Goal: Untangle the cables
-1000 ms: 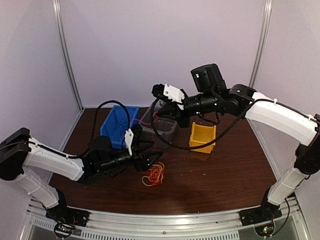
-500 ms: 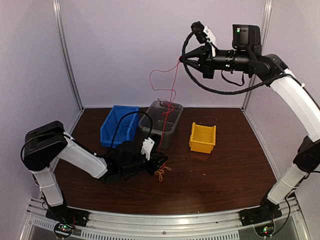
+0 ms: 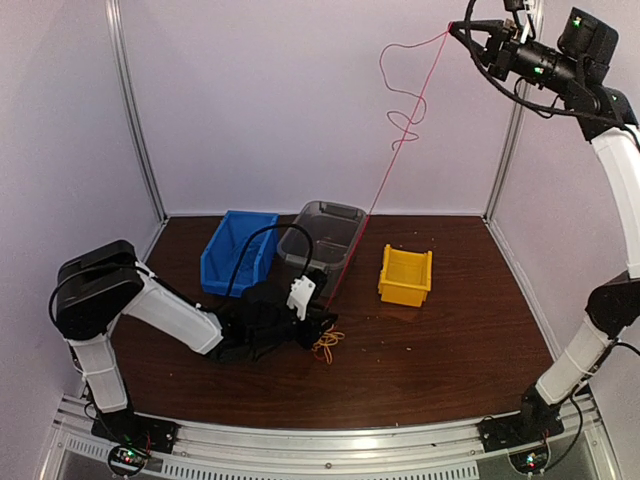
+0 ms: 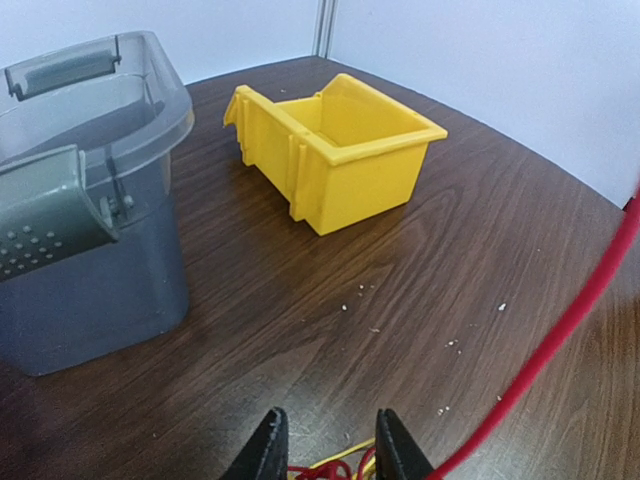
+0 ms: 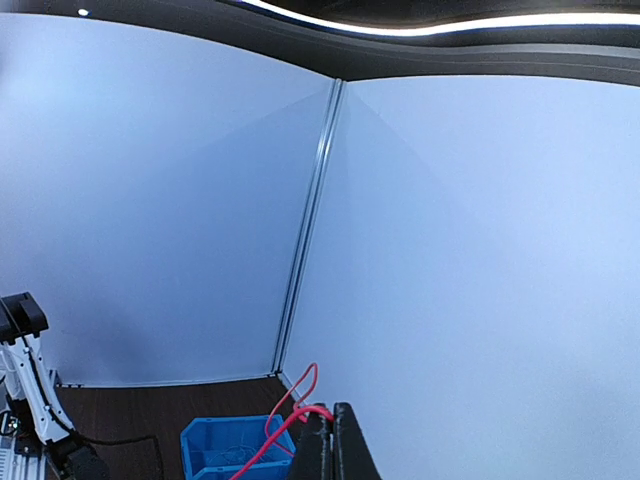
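The right claw is raised high by the top right corner post, well above everything on the tabletop. It is clenched partway along a red cable. In the right wrist view its tips are pressed together with the red cable looping out to the left.

From there the red cable runs taut, down and to the left, passing the right front edge of the gray bin. A slack tail hangs from the claw's tips.

The left claw lies low on the tabletop, just in front of the gray bin. It is closed partway on the cables, a small red and yellow-orange tangle on the wood at its tips. In the left wrist view red and yellow strands sit between the two tips, and the red cable rises to the right.

A blue bin, the gray bin and a yellow bin stand in a row toward the back. The yellow bin stands apart from the gray one.

Bare wood runs from the tangle to the near edge, and from the yellow bin to the right edge. Small crumbs dot the tabletop in front of the yellow bin.
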`<state>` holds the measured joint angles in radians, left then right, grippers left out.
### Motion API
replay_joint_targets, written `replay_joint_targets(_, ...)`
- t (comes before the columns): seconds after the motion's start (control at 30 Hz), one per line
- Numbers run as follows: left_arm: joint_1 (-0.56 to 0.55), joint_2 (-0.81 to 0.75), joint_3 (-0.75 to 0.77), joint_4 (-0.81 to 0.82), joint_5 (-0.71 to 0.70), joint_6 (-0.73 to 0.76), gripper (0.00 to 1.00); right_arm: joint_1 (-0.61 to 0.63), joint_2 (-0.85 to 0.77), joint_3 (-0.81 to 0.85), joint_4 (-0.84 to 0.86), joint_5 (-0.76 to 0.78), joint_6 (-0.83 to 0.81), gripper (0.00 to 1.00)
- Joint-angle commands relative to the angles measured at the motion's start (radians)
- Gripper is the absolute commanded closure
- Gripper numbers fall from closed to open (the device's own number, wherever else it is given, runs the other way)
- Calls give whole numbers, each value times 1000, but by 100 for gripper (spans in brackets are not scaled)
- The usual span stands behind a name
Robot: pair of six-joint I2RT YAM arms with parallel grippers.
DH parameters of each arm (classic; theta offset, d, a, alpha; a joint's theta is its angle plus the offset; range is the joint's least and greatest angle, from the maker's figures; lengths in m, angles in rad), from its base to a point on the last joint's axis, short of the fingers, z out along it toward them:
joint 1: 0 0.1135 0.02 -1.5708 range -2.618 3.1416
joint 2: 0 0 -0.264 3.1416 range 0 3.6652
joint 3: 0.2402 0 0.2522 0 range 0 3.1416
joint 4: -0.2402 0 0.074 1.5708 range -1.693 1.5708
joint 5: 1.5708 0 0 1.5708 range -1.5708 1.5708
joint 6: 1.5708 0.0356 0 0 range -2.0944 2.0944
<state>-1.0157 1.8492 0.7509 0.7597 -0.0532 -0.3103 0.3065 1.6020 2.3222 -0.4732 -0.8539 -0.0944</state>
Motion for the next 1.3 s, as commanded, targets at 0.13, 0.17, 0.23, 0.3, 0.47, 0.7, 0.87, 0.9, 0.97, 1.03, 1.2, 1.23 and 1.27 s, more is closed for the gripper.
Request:
replay_joint_targets(0.13,15,29,21,-108,-43,-11,67,-250,9,75,400,-193,389,100)
replay_joint_targets(0.17,17,30,23,-111,-41,-10,67,-283,9,75,453,-210,437,100)
replay_joint_targets(0.23,19,33,30,-122,-40,-7,66,-350,13,72,559,-230,539,100)
replay_joint_targets(0.3,20,34,33,-133,-46,-6,63,-406,20,70,659,-247,633,100)
replay_joint_targets(0.47,20,5,8,-121,-54,-6,59,-473,27,42,757,-258,718,100)
replay_joint_targets(0.7,19,-175,-118,-5,-16,20,66,-389,-115,-519,863,-384,668,100)
replay_joint_targets(0.87,19,-326,-158,-64,-34,66,80,-316,-231,-843,361,-333,155,100)
replay_joint_targets(0.9,19,-359,-151,-105,-44,74,85,-317,-245,-902,317,-314,101,100)
replay_joint_targets(0.97,19,-417,-130,-200,-71,103,92,-316,-263,-999,187,-260,-52,100)
replay_joint_targets(1.03,19,-474,-115,-291,-94,127,93,-316,-271,-1068,45,-188,-214,100)
replay_joint_targets(1.2,19,-584,-88,-514,-134,160,93,-318,-257,-1197,-295,25,-678,100)
replay_joint_targets(1.23,19,-594,-86,-556,-127,165,93,-318,-245,-1215,-356,71,-768,100)
replay_joint_targets(1.27,19,-602,-85,-588,-114,169,93,-319,-230,-1229,-432,107,-868,100)
